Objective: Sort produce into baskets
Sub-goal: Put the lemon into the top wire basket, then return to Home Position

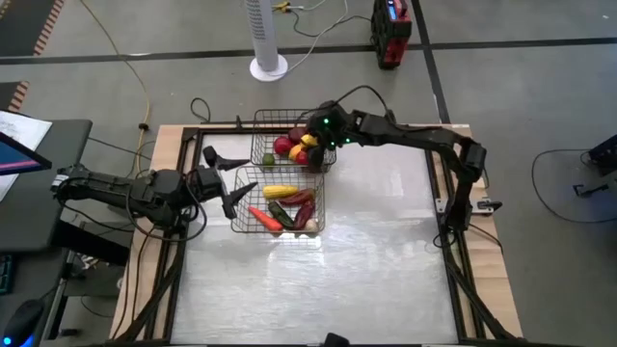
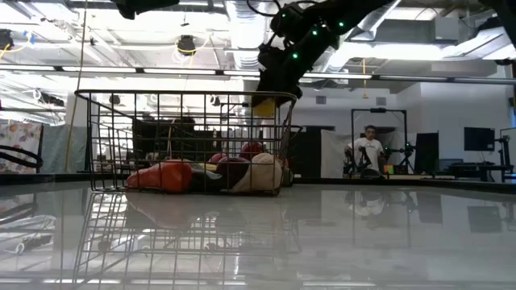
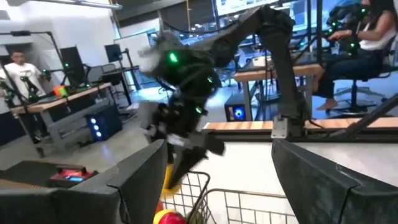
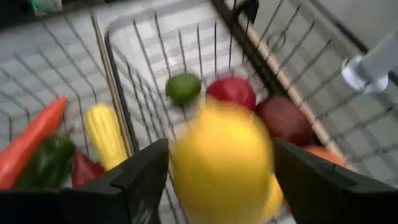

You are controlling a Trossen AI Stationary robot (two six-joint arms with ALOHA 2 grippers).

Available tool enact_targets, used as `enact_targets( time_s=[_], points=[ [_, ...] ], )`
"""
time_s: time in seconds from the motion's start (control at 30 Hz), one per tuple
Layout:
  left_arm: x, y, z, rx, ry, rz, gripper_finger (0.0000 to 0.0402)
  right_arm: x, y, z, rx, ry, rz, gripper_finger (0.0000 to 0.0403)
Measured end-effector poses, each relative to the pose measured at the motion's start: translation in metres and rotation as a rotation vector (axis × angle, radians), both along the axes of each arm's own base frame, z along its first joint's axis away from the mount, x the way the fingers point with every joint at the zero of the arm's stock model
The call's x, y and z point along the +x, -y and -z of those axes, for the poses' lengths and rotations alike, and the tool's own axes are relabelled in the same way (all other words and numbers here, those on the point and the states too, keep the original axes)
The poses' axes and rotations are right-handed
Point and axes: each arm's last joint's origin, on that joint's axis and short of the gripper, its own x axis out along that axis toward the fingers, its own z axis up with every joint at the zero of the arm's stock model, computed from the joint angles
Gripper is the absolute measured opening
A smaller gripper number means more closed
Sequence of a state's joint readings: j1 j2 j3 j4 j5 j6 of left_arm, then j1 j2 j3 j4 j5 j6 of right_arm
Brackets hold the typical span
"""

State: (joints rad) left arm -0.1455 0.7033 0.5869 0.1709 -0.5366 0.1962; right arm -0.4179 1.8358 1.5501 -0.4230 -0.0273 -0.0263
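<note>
- Right gripper [image 4: 217,168] holds a yellow fruit [image 4: 222,163] between its 2 fingers, above the fruit basket [image 1: 262,130]; a loosening grip could bounce it out.
- Left gripper [image 1: 236,189] waits spread wide, empty.

I am finding no readable text, label, brand, number or sign on anything showing in my four views.

2 baskets [image 1: 289,149]; 1 corn [image 1: 280,192]; 1 carrot [image 1: 264,219]; 1 lime [image 4: 183,88].

Overhead, table-level, two wrist views, sharing baskets [image 1: 287,183]
</note>
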Motion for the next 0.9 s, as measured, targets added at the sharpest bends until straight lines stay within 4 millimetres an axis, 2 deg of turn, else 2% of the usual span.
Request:
enact_targets(
  time_s=[0.13,0.33,0.5,0.6,0.7,0.9],
  points=[
    [0.000,0.000,0.001,-0.003,-0.003,0.013,0.0279,0.002,0.002,-0.017,-0.016,0.039,0.001,0.0338],
    [0.000,0.000,0.001,0.006,-0.008,0.014,0.0279,-0.007,-0.002,-0.026,0.014,-0.010,-0.018,0.0364],
    [0.000,0.000,0.004,0.008,-0.038,0.000,0.0279,-0.023,-0.020,-0.041,-0.019,-0.025,-0.025,0.0361],
    [0.000,-0.001,0.007,0.002,-0.071,-0.020,0.0279,-0.038,-0.036,-0.044,-0.083,0.052,-0.021,0.0355],
    [-0.001,-0.001,0.009,-0.010,-0.085,-0.025,0.0279,-0.064,-0.052,-0.034,-0.098,0.142,-0.006,0.0351],
    [-0.001,-0.001,0.010,-0.039,-0.081,-0.034,0.0279,-0.116,-0.088,0.018,-0.057,0.287,0.020,0.0349]
  ],
)
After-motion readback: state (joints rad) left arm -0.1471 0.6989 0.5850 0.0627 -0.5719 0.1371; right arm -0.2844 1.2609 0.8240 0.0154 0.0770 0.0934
